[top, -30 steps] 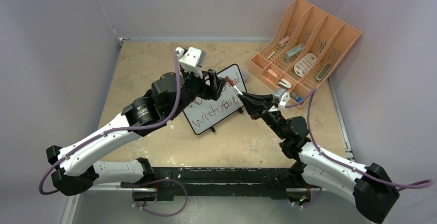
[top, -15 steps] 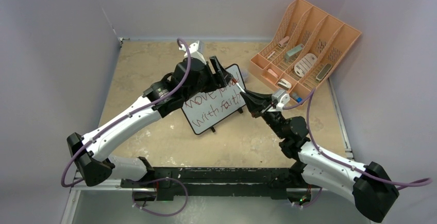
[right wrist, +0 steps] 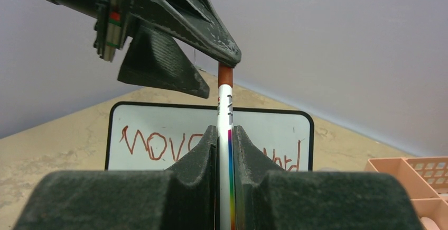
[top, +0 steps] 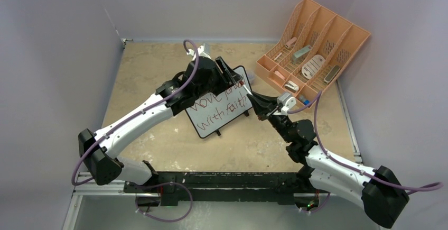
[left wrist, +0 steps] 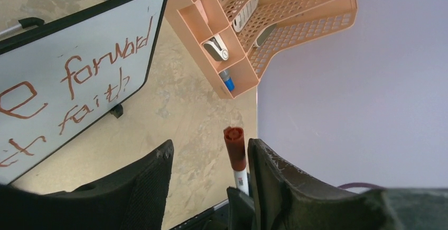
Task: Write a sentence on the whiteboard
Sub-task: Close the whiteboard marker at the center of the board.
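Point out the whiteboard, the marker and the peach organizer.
whiteboard (top: 224, 111): top external view, on its white written face.
marker (right wrist: 225, 108): right wrist view, on the white barrel below the red end.
peach organizer (top: 344, 55): top external view, on its right slotted side wall.

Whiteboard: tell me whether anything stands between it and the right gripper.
Yes. The left gripper hangs over the whiteboard's far edge, its fingers either side of the red cap of the marker that the right gripper holds.
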`<state>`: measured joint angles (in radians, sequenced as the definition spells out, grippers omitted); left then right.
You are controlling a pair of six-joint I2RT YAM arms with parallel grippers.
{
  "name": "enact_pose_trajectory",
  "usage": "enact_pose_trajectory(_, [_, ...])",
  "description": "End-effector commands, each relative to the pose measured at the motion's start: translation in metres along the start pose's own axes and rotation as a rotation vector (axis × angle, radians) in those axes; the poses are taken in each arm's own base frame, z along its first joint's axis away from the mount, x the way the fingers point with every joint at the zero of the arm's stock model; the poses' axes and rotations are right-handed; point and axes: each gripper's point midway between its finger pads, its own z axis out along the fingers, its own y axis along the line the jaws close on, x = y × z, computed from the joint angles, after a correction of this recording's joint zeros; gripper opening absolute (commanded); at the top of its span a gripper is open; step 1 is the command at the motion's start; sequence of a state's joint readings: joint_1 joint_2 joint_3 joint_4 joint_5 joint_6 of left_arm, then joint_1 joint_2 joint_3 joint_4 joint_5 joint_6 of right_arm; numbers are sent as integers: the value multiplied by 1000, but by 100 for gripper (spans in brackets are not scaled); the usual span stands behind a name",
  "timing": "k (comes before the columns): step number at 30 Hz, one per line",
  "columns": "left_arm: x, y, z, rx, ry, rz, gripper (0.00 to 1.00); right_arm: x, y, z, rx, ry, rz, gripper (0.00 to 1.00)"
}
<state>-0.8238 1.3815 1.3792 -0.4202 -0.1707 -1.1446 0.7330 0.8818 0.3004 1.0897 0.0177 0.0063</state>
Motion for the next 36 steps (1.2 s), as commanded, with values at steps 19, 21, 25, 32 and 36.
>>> enact_pose_trajectory(19, [14, -25, 17, 135, 94, -189, 0, -43, -9, 16, 55, -131, -45, 0])
enact_pose_trajectory(21, [22, -20, 16, 129, 125, -190, 0, -48, -10, 19, 62, -145, -45, 0])
enact_pose_trajectory(25, [42, -14, 11, 116, 167, -188, 0, -56, -13, 24, 79, -172, -47, 0])
enact_pose_trajectory(32, [64, -8, -3, 95, 188, -186, 0, -61, -18, 34, 106, -189, -52, 0])
enact_pose_trajectory(36, [81, -11, -10, 98, 218, -195, 0, -62, -22, 37, 131, -198, -50, 0])
